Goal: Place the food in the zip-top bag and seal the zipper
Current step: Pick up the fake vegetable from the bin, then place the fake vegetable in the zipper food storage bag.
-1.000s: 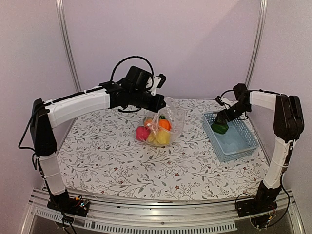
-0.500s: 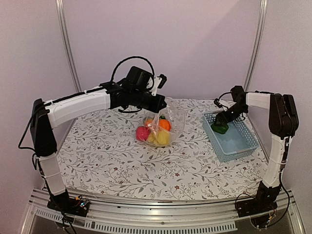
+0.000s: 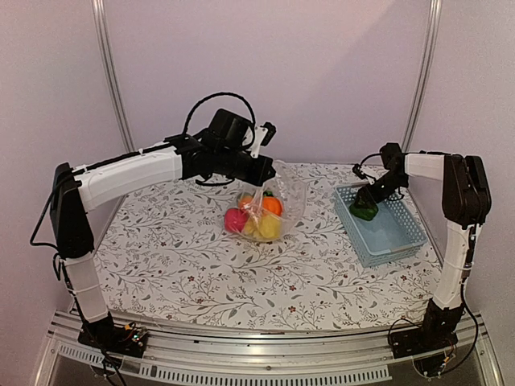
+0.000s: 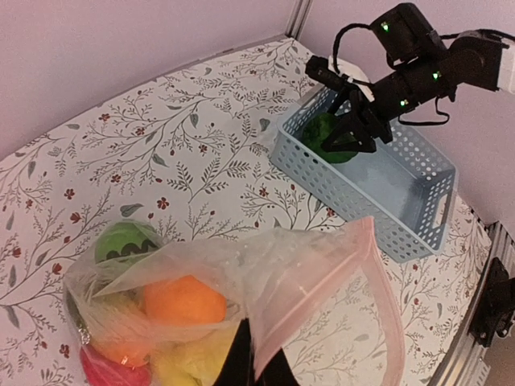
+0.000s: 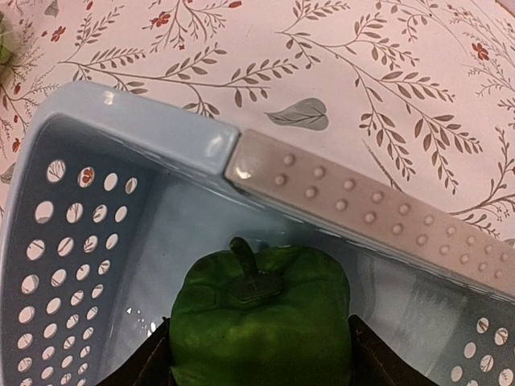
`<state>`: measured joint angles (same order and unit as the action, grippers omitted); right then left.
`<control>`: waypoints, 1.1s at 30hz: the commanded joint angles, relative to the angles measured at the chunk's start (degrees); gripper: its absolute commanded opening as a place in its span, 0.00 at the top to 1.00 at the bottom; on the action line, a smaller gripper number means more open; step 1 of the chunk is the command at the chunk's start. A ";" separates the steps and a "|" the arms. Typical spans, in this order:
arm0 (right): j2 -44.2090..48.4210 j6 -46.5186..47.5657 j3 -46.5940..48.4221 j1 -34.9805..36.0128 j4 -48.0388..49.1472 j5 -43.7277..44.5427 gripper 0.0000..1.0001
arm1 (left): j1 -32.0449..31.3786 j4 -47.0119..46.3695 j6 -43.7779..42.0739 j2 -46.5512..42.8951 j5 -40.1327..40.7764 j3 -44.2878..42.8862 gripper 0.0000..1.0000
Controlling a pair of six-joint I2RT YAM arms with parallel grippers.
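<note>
**Pepper gripped in the basket, bag pinched at its mouth**

The right pincer (image 5: 259, 358) is clamped on a green pepper (image 5: 257, 310) in a corner of the light-blue basket (image 5: 121, 133). The left pincer (image 4: 256, 366) is closed on the mouth edge of the zip-top bag (image 4: 310, 269), which sits mid-worktop (image 3: 177, 257) holding orange, yellow, pink and green food (image 4: 185, 299)

Here's my left arm (image 3: 129, 177): smooth white shells, matte black joints, a black cable (image 3: 216, 98) looping over the wrist. My left gripper (image 4: 259, 371) is plain black with tapered tips. My right arm (image 3: 455, 257) wears the same livery, white links with a chunky black elbow block (image 3: 467, 189). My right wrist housing is plain black. Both bases (image 3: 113, 334) are black with thin wires showing.
</note>
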<state>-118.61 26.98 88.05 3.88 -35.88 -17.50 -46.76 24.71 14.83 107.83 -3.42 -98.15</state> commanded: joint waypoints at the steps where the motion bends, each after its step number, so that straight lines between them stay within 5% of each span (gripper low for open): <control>1: 0.96 -0.55 -1.37 -0.94 -0.07 -0.54 0.39 | -0.68 0.25 -0.13 0.72 0.20 -1.52 1.00; 7: 9.59 -1.53 -4.60 -2.39 -0.21 -3.45 0.42 | -0.79 0.18 0.33 0.93 0.43 -1.00 1.00; 16: 24.03 -2.08 -9.79 -0.79 -2.61 -21.26 0.50 | -1.13 -1.89 1.11 2.94 0.04 -1.69 1.00; 24: 31.21 -0.61 -8.56 6.05 -5.78 -33.22 0.52 | -1.45 -4.09 2.04 4.74 -1.07 -2.75 1.00; 33: 33.96 0.44 -4.31 13.42 -6.89 -35.59 0.51 | -2.18 -3.89 1.96 4.74 -1.63 -7.65 1.00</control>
<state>-86.63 26.94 80.64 16.08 -41.43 -49.41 -47.81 22.17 16.67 112.64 -4.78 -102.83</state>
